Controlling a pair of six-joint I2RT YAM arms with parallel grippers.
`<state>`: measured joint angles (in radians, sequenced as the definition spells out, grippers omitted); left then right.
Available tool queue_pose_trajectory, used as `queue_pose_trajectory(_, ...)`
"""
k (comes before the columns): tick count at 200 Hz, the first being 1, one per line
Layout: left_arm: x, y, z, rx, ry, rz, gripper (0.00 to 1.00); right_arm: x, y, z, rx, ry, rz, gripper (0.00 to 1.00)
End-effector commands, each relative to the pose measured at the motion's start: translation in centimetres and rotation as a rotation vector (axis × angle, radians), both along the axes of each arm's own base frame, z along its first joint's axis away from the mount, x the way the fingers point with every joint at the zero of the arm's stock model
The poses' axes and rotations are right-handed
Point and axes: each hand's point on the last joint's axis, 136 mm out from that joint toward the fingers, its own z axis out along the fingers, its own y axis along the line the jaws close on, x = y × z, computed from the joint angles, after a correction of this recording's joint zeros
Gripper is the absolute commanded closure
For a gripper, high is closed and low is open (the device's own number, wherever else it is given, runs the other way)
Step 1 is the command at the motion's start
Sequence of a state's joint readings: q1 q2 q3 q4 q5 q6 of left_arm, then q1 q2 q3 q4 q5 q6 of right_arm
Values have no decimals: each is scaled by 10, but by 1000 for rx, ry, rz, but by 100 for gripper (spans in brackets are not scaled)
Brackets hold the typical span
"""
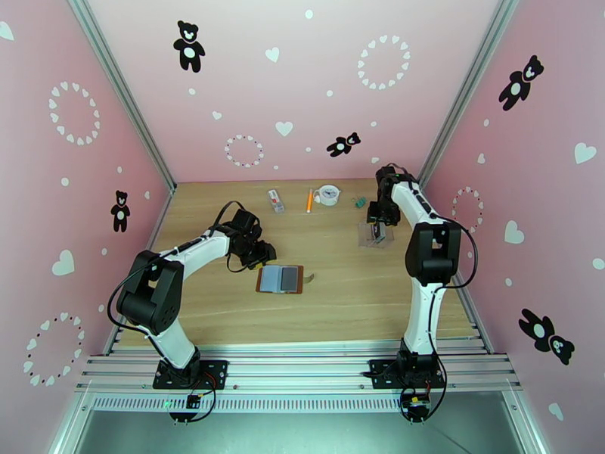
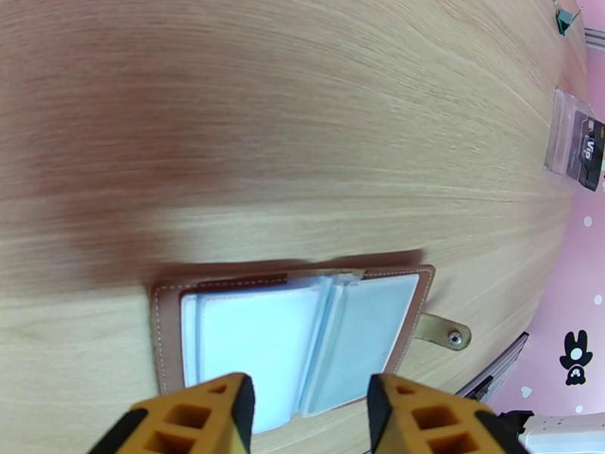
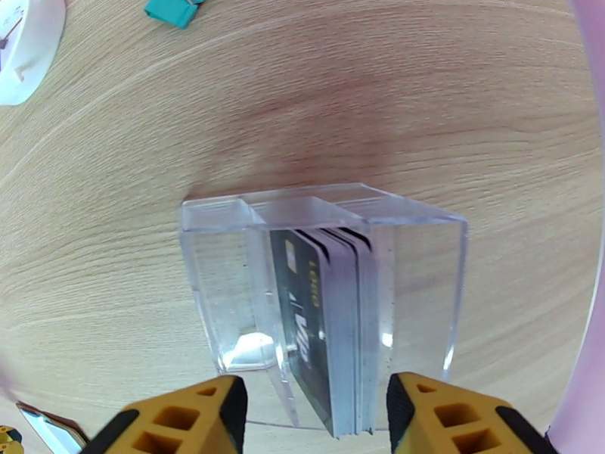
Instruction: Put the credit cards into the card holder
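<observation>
On the pale wooden tabletop (image 1: 344, 300), near its middle, one small brown leather card holder (image 1: 280, 279) lies opened flat. It shows two grey-blue inner pocket pages side by side, and its single snap tab (image 2: 446, 336) sticks out on the right. The left gripper (image 2: 310, 410) hangs just above the holder's far edge. Its two yellow fingers (image 2: 219, 414) are spread apart with nothing between them. Well apart to the right stands one clear plastic card stand (image 3: 219, 296) with two slots. The credit cards (image 3: 325, 327), thin dark rectangles with grey edges, sit upright on edge in it as one tight stack. At least four edges can be counted at the top, though the exact number is hard to tell. The face of the nearest card carries pale lettering. The right gripper (image 3: 314, 418) sits over that stack with its two fingers held wide. One is on each side of the cards, and neither is visibly pressing them. Along the far edge of the table lie four loose items in a row: one small white-and-red packet (image 1: 277, 200), one orange pen (image 1: 309, 200), one white round object (image 1: 328, 194) and one teal clip (image 1: 361, 201).
</observation>
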<state>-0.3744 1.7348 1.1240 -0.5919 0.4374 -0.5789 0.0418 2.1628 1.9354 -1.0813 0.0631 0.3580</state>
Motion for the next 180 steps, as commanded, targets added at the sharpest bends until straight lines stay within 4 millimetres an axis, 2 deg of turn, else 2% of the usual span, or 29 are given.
queue_pose_trajectory(1,0,-1,-1,-5,10,-11,55,-3,-1,-1,-7,12,-4,44)
queue_pose_trajectory(70,0,0,0,-2,11,-8,55,-17,-15,-28,-89,125,-12,43)
queue_pose_trajectory(180,1,-1,-1,-1,13,-16,55,-24,-23,-38,-135,177,-19,46)
